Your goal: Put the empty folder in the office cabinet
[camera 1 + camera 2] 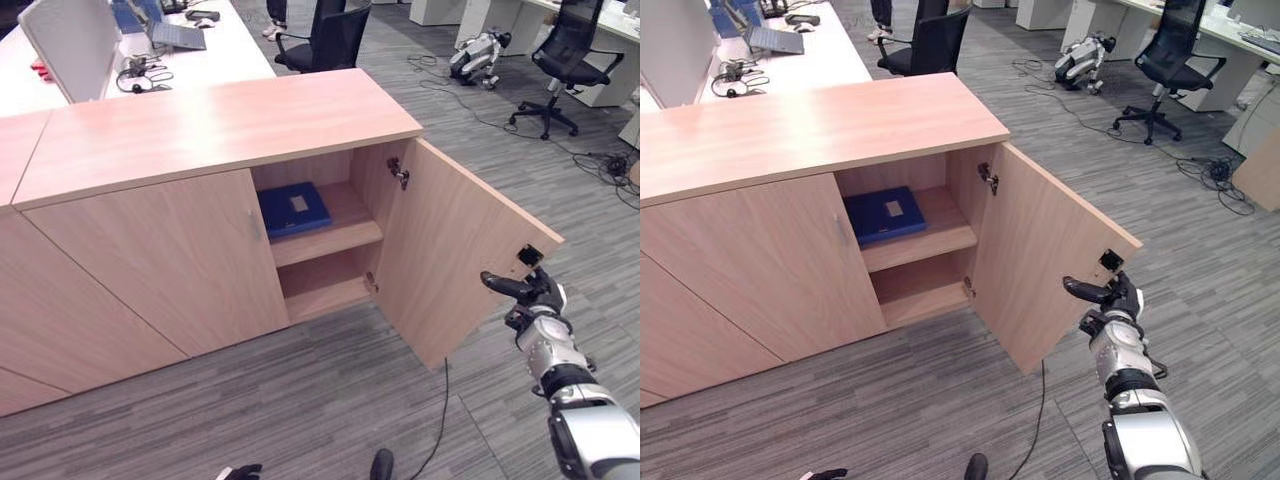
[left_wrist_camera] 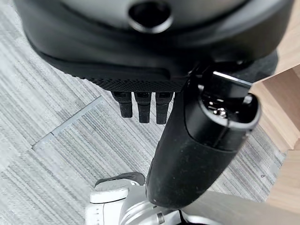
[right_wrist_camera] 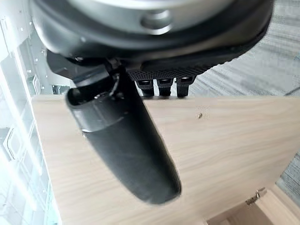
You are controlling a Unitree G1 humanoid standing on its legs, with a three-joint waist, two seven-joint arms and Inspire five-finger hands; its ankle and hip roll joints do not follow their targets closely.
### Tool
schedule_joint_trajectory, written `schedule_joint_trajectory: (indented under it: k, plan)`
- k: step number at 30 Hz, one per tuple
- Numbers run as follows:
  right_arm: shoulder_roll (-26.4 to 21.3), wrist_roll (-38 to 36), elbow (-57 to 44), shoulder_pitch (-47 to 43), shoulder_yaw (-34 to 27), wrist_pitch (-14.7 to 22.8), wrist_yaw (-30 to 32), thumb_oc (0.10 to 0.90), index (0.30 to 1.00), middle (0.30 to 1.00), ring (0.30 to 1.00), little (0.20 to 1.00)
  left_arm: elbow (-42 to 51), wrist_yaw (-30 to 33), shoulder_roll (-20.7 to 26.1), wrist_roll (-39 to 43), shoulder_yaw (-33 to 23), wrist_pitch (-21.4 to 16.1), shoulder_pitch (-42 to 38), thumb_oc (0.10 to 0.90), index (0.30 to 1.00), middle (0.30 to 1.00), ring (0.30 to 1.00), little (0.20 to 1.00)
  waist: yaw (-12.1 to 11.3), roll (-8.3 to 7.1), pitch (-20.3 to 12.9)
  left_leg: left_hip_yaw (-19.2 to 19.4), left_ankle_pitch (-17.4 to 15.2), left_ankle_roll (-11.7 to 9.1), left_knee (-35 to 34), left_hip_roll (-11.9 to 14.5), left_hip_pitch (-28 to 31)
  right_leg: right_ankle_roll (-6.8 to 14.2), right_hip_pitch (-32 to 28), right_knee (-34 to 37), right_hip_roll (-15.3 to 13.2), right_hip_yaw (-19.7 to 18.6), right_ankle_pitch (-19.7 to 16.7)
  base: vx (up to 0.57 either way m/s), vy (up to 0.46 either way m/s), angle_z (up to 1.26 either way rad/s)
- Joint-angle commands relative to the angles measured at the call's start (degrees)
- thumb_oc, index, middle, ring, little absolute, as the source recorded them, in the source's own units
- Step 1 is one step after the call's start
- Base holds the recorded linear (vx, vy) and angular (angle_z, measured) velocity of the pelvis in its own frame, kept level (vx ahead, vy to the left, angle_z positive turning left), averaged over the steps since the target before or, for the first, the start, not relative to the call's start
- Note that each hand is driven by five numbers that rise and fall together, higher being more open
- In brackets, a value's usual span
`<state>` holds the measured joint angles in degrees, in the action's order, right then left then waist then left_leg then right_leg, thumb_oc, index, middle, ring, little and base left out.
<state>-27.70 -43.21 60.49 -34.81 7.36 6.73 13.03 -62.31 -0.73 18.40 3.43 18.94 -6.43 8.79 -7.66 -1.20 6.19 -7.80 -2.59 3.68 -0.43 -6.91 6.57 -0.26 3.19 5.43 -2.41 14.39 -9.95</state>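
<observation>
the left hand (image 2: 187, 154) hangs low over the carpet, fingers (image 2: 143, 105) relaxed, holding nothing. the blue folder (image 1: 293, 208) already lies flat on the upper shelf (image 1: 350, 235) of the office cabinet (image 1: 200, 130). it looks light, stiff and smooth, best pinched along an edge. the right hand (image 1: 528, 292) rests by the open door's (image 1: 450, 260) outer edge, fingers straight, released.

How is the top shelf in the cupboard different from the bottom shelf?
The upper shelf has a blue folder lying flat on it; the lower shelf has nothing on it that I can see. The upper shelf sits in brighter light, the lower shelf in more shadow. Both are the same pale wood, behind the open cabinet door.
</observation>
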Motion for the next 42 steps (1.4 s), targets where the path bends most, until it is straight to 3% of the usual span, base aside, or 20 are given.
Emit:
schedule_joint_trajectory:
  k: [1,2,7,12,13,14,15,16,20,21,25,27,28,29,32,36,39,41,42]
  plan:
    - [2.51,1.48,-13.51,-8.12,3.26,7.00,-5.44,0.800,0.900,0.900,0.900,0.900,-0.01,-1.21,-0.09,2.62,1.80,-1.86,-0.53,0.800,0.900,0.900,0.900,0.900,-1.86,-1.45,-1.84,-2.99,-1.55,-3.50,-3.28,4.32,-2.40,7.45,-8.72,-0.82,-2.92,0.27,10.74,-0.05,-0.002,-0.16]
    - [2.55,1.53,-13.63,-8.05,3.28,6.96,-5.36,0.800,0.900,0.900,0.900,0.900,-0.01,-1.21,-0.10,2.62,1.77,-1.86,-0.49,0.800,0.900,0.900,0.900,0.900,-1.80,-1.45,-1.88,-3.01,-1.54,-3.50,-3.30,4.32,-2.41,7.45,-8.72,-0.82,-2.92,0.29,10.75,-0.06,-0.005,-0.26]
    - [12.37,3.81,-31.19,-1.71,12.21,7.64,-8.74,0.800,0.900,0.900,0.900,0.900,0.20,0.89,-1.54,5.18,-0.40,-2.02,-2.76,0.800,0.900,0.900,0.900,0.900,-1.43,-1.22,-1.88,-4.86,0.18,-4.07,-3.83,4.56,-3.43,6.72,-8.26,-0.43,-2.98,1.30,10.77,-0.05,-0.031,-0.14]
    - [15.54,7.70,-36.88,-0.74,20.06,6.34,-11.76,0.800,0.900,0.900,0.900,0.900,-0.21,2.04,-2.83,5.76,-0.88,-2.26,-4.69,0.800,0.900,0.900,0.900,0.900,-2.66,-1.00,-1.93,-7.39,1.85,-4.65,-4.40,4.32,-4.66,6.44,-7.87,-0.43,-3.28,3.15,10.93,-0.04,-0.034,0.25]
    - [17.09,7.80,-39.02,-1.55,23.72,5.86,-13.55,0.800,0.900,0.900,0.900,0.900,0.02,2.42,-3.53,5.79,-0.23,-2.39,-6.08,0.800,0.900,0.900,0.900,0.900,-4.04,-0.84,-1.48,-9.65,3.06,-5.50,-4.57,3.85,-5.90,6.17,-7.82,-0.43,-3.43,5.23,11.30,-0.06,-0.006,0.25]
    - [17.07,7.80,-39.02,-1.58,23.71,5.86,-13.55,0.800,0.900,0.900,0.900,0.900,0.01,2.42,-3.54,5.79,-0.23,-2.39,-6.12,0.800,0.900,0.900,0.900,0.900,-3.85,-0.90,-1.61,-9.83,3.28,-5.44,-4.57,3.72,-6.16,6.25,-7.63,-0.43,-3.56,5.42,11.20,-0.08,-0.058,0.22]
    - [18.09,8.33,-42.93,-4.59,30.00,5.03,-17.25,0.800,0.900,0.900,0.900,0.900,-0.47,2.63,-4.21,4.92,0.73,-2.51,-7.14,0.800,0.900,0.900,0.900,0.900,-5.75,-0.95,-1.26,-12.30,3.82,-6.23,-4.57,3.11,-7.22,6.05,-7.77,-0.43,-3.72,8.05,11.57,-0.03,-0.053,0.60]
    - [18.29,8.08,-44.93,-5.82,32.39,4.71,-18.56,0.800,0.900,0.900,0.900,0.900,-0.85,2.71,-4.54,4.00,1.13,-2.61,-7.26,0.800,0.900,0.900,0.900,0.900,-6.18,-1.11,-1.46,-13.49,4.23,-6.42,-4.57,2.75,-7.79,6.12,-7.77,-0.43,-3.94,9.20,11.63,-0.01,-0.088,0.92]
    - [22.76,9.05,-51.15,-11.51,40.45,4.43,-22.29,0.800,0.900,0.900,0.900,0.900,-1.84,3.34,-4.80,0.99,2.48,-2.87,-6.71,0.800,0.900,0.900,0.900,0.900,-9.32,-1.75,-1.65,-15.64,4.62,-7.26,-4.57,2.36,-8.21,5.75,-8.36,-0.43,-3.75,11.42,12.25,0.02,-0.054,1.10]
    - [22.79,9.06,-51.14,-11.54,40.47,4.43,-22.28,0.800,0.900,0.900,0.900,0.900,-1.84,3.35,-4.80,0.98,2.44,-2.87,-6.72,0.800,0.900,0.900,0.900,0.900,-9.22,-1.76,-1.65,-15.71,4.63,-7.27,-4.57,2.36,-8.22,5.74,-8.37,-0.43,-3.75,11.49,12.28,0.02,-0.027,0.45]
    - [27.58,9.58,-55.55,-17.31,45.05,4.77,-24.12,0.800,0.900,0.900,0.900,0.900,-2.47,4.41,-2.42,0.95,-0.62,-3.30,-4.69,0.800,0.900,0.900,0.900,0.900,-13.36,-2.92,-1.20,-16.43,4.76,-7.72,-4.57,3.33,-8.82,5.57,-7.79,-0.43,-3.16,11.90,12.19,0.02,-0.044,0.72]
    - [27.53,9.46,-55.66,-17.25,44.50,5.58,-23.80,0.800,0.900,0.900,0.900,0.900,-2.35,4.68,-1.73,1.11,-1.14,-3.56,-4.72,0.800,0.900,0.900,0.900,0.900,-14.46,-3.18,-0.37,-16.15,5.14,-8.04,-4.14,3.57,-9.29,5.59,-7.80,-0.43,-3.13,12.06,12.24,-0.04,-0.044,0.17]
    - [24.40,10.21,-56.38,-16.79,42.79,6.55,-22.93,0.800,0.900,0.900,0.900,0.900,-1.86,5.25,-1.28,0.48,-0.76,-3.68,-6.39,0.800,0.900,0.900,0.900,0.900,-14.72,-4.30,1.43,-11.05,4.43,-9.62,-2.05,4.98,-12.09,5.87,-8.60,-0.43,-3.64,14.51,13.91,-0.13,0.007,0.08]
    - [24.06,10.22,-56.48,-16.86,42.58,6.52,-22.89,0.800,0.900,0.900,0.900,0.900,-1.87,5.25,-1.29,0.44,-0.52,-3.69,-6.65,0.800,0.900,0.900,0.900,0.900,-14.80,-4.18,1.70,-11.32,5.36,-9.41,-1.11,4.18,-13.18,5.87,-8.06,-0.43,-4.22,15.42,12.67,-0.08,0.003,0.18]
    - [19.99,10.34,-56.27,-14.52,40.82,6.24,-20.56,0.800,0.900,0.900,0.900,0.900,-0.91,5.15,-1.53,0.34,-1.04,-3.64,-6.42,0.800,0.900,0.900,0.900,0.900,-12.85,-4.35,1.22,9.12,3.10,-7.79,-2.22,10.53,-13.12,7.66,-8.54,-0.43,-4.31,18.80,13.17,-0.04,0.156,1.53]
    - [19.03,6.37,-53.31,-6.09,35.72,5.18,-20.95,0.800,0.900,0.900,0.900,0.900,-1.94,3.31,-1.70,-0.81,-0.94,-2.73,-4.61,0.800,0.900,0.900,0.900,0.900,-10.93,-4.83,-0.35,8.06,2.59,-6.33,-2.55,9.15,-12.14,7.38,-9.81,-1.65,-5.38,19.09,12.74,0.07,0.193,0.50]
    - [17.65,6.62,-46.29,4.54,29.54,4.07,-20.24,0.800,0.900,0.900,0.900,0.900,-0.90,2.68,-0.12,0.04,-2.84,-2.45,-5.68,0.800,0.900,0.900,0.900,0.900,-8.25,-3.39,0.84,7.18,0.89,-4.02,-0.92,7.95,-11.03,8.10,-7.45,-11.88,-8.53,18.79,14.35,0.05,0.260,0.41]
    - [17.30,8.72,-40.21,9.74,26.54,2.91,-20.23,0.800,0.900,0.900,0.900,0.900,-0.64,2.61,0.84,2.28,-5.43,-2.06,-6.40,0.800,0.900,0.900,0.900,0.900,-6.81,-2.08,1.64,7.75,-0.22,-2.67,-0.31,7.44,-9.82,10.18,-5.20,-19.86,-11.51,17.88,13.20,0.05,0.222,0.16]
    - [17.36,8.76,-40.13,9.74,26.55,2.96,-20.25,0.800,0.900,0.900,0.900,0.900,-0.62,2.60,0.87,2.30,-5.43,-2.05,-6.37,0.800,0.900,0.900,0.900,0.900,-6.85,-2.16,1.64,7.82,-0.27,-2.57,-0.30,7.31,-9.80,10.32,-5.04,-20.22,-11.75,17.76,13.29,0.04,0.187,0.00]
